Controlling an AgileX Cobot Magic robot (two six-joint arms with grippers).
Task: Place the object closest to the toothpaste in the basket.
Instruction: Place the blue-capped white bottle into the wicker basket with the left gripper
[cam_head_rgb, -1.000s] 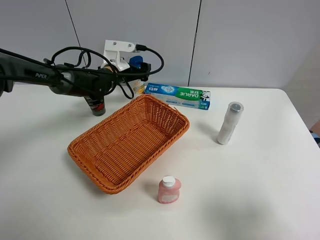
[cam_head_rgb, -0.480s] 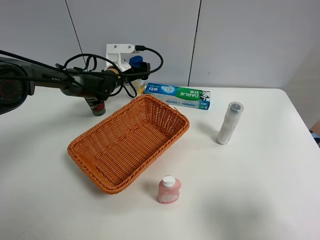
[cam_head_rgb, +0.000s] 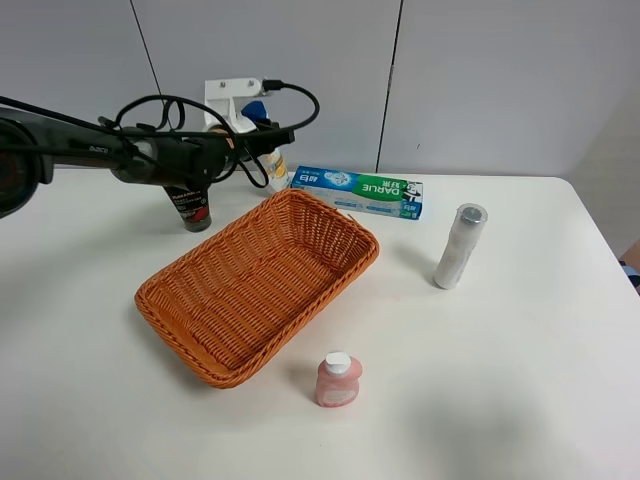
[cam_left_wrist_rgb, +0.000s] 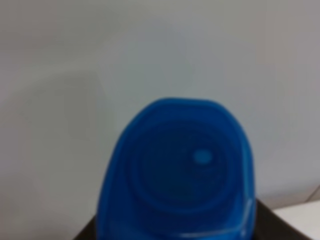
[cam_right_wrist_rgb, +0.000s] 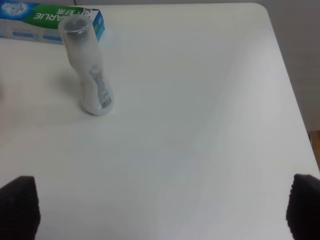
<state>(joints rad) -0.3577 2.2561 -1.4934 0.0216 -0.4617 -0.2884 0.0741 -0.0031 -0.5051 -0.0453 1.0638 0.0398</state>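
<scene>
The blue cap (cam_left_wrist_rgb: 175, 170) fills the left wrist view, blurred and cut by the edge. From the high camera, the left arm (cam_head_rgb: 160, 158) hides most of the bottle (cam_head_rgb: 276, 166), and how its jaws stand cannot be told.

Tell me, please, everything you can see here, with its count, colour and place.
table: 1, white, under everything
wicker basket: 1, orange, table centre-left, empty
toothpaste box: 1, green-white-blue, behind the basket
translucent bottle: 1, silver cap, right of the basket
pink bottle: 1, white cap, before the basket
dark tube: 1, black and red, rear left
blue-capped bottle: 1, pale body, left of the toothpaste box
left hand: 1, black, at the blue-capped bottle, grip unclear
right hand: 1, black, open, over the table's right side
</scene>
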